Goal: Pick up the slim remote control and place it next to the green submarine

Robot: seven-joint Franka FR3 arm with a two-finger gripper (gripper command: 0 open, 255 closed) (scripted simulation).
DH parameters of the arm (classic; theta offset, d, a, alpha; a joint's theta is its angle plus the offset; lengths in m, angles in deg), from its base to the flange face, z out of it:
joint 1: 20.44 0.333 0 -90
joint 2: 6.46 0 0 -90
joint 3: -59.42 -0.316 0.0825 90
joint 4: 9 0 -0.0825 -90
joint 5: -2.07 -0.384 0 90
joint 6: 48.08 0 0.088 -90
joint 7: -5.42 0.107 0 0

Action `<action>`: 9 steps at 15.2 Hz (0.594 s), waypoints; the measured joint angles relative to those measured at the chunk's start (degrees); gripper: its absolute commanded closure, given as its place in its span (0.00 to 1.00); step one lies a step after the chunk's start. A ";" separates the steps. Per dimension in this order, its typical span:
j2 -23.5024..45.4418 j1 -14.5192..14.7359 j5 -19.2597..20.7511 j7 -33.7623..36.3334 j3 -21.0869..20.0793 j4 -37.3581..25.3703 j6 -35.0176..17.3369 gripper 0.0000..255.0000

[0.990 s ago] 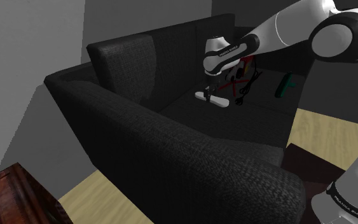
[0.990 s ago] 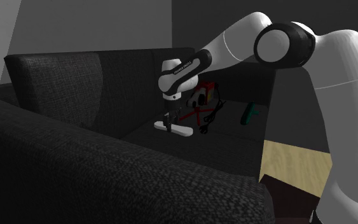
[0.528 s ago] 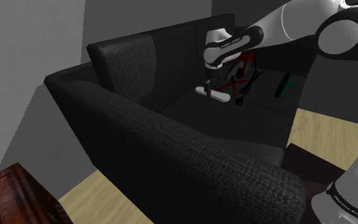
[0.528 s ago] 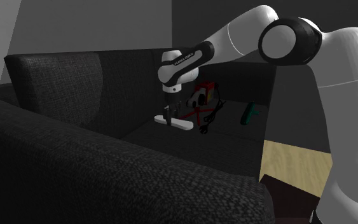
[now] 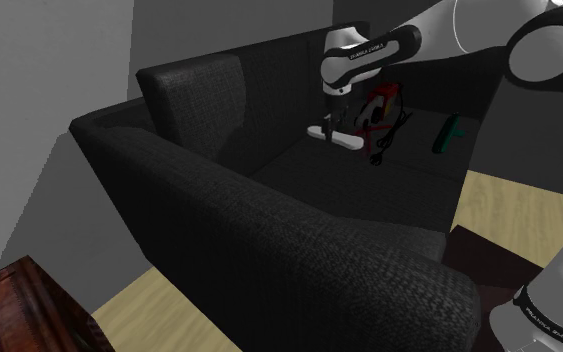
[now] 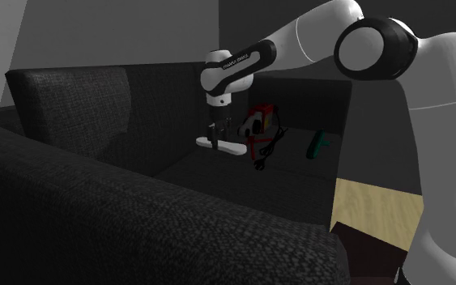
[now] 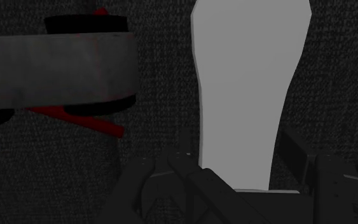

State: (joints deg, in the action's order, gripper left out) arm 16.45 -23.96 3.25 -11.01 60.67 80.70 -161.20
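Clasping remote (image 5: 348,141) near its middle in gripper (image 5: 329,128), with submarine (image 5: 453,132) well apart to the shoulder view's right, past the red toy (image 5: 381,103).

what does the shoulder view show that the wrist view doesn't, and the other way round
Shoulder view: most of the dark sofa, the green submarine on its seat, wooden furniture, and the white arm. Wrist view: close up, the gripper shut on the middle of the pale remote. Both: the remote, the red and black thing beside it, and the sofa's seat.
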 measured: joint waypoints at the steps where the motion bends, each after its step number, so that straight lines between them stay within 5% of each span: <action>1: -0.15 -0.02 0.00 -0.05 0.01 -0.55 0.70 1.00; 4: -0.45 0.00 -0.01 -0.06 0.00 -2.21 2.65 1.00; 9: -8.44 -2.02 -0.20 -3.30 0.97 8.80 -0.68 1.00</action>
State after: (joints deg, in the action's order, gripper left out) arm 8.01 -25.98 3.05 -14.31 61.64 89.50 -161.88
